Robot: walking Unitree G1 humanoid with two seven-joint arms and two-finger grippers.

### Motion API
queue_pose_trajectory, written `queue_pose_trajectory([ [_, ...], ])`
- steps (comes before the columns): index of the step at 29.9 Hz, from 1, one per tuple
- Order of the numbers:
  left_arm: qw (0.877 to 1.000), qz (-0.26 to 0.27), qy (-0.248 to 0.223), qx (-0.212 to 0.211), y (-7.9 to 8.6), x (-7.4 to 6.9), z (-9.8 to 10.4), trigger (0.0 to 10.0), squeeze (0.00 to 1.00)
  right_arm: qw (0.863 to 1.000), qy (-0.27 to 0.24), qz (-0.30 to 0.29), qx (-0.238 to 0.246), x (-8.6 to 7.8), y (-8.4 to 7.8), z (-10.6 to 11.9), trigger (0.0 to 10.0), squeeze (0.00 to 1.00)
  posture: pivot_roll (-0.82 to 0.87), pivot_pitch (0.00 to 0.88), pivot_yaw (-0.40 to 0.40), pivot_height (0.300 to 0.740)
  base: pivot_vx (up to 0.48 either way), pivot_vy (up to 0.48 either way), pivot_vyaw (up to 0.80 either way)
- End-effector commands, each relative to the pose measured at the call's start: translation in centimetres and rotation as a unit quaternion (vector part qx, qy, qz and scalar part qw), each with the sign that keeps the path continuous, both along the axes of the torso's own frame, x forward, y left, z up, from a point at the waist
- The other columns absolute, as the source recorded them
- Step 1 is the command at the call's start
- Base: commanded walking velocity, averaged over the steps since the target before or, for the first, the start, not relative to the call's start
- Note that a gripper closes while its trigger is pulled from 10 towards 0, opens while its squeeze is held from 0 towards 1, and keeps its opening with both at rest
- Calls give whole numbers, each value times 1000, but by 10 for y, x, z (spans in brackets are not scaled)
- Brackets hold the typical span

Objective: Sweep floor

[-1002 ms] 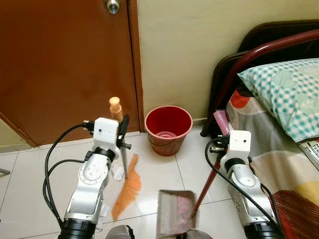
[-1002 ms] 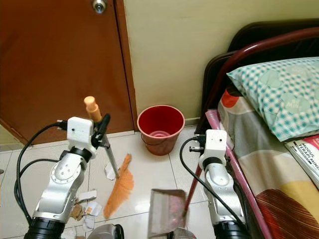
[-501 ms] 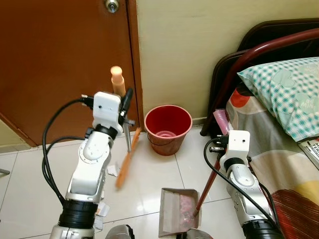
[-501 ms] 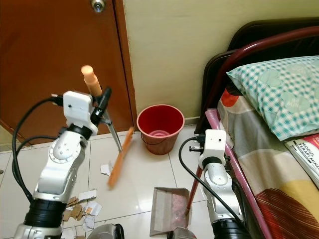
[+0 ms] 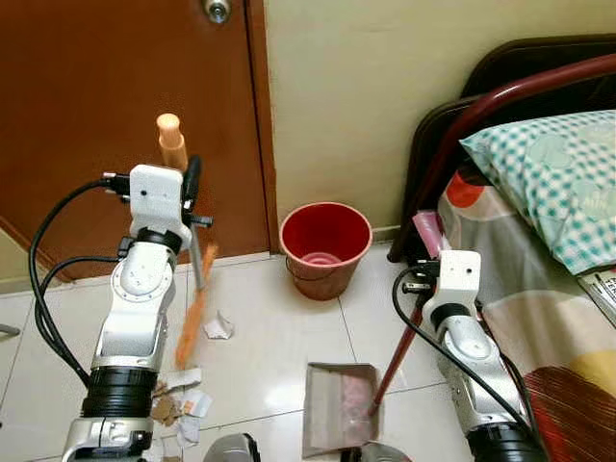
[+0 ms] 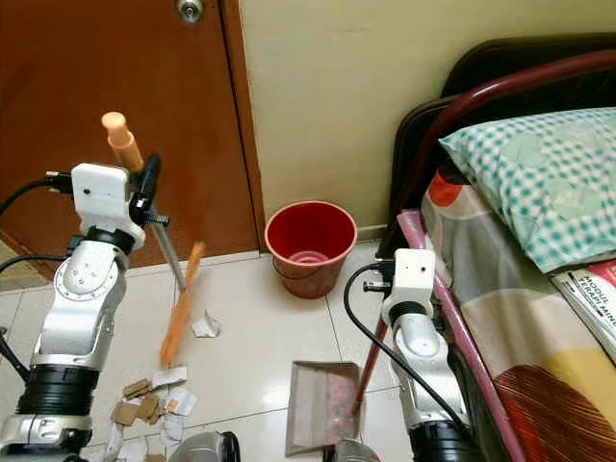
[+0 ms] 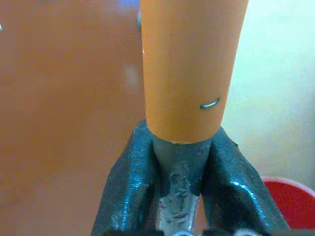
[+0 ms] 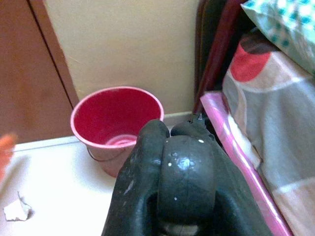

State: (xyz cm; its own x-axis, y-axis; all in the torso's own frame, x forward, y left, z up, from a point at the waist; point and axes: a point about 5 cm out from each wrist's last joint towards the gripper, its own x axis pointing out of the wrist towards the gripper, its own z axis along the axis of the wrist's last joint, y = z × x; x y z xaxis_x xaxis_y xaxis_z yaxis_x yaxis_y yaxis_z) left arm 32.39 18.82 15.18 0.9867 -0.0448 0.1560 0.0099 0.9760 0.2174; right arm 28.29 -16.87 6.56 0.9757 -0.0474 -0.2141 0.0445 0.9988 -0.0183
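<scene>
Left pincer (image 7: 179, 196) pinching broom (image 5: 192, 308); I'm gripping dustpan (image 5: 342, 409) handle right (image 8: 170, 162). Paper scraps (image 6: 149, 399) near-left awaiting sweeping.

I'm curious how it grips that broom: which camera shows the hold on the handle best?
The left wrist view: the left hand closes its two black fingers on the broom just below its orange grip. The two eye views show the whole broom tilted, its orange bristles above the floor, but the grip itself is small there.
</scene>
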Motion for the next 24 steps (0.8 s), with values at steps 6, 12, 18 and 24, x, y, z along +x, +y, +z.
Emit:
queue_pose_trajectory([
  [6,999,-28,11,10,-8,23,3,10000,0,999,-42,19,-28,10,2,14,10000,0,-50,83,0,740,0,0,0],
  [12,996,-66,58,34,-21,35,-9,10000,0,1000,-19,19,-7,10,-2,8,10000,0,-56,78,2,740,0,0,0],
  [18,983,-145,105,43,-44,30,-29,10000,0,999,-17,-49,-13,8,-19,5,10000,0,-57,80,4,740,0,0,0],
  [24,968,-221,114,15,-66,16,-37,10000,0,995,-5,-102,-7,10,-31,1,10000,0,-50,85,3,740,0,0,0],
])
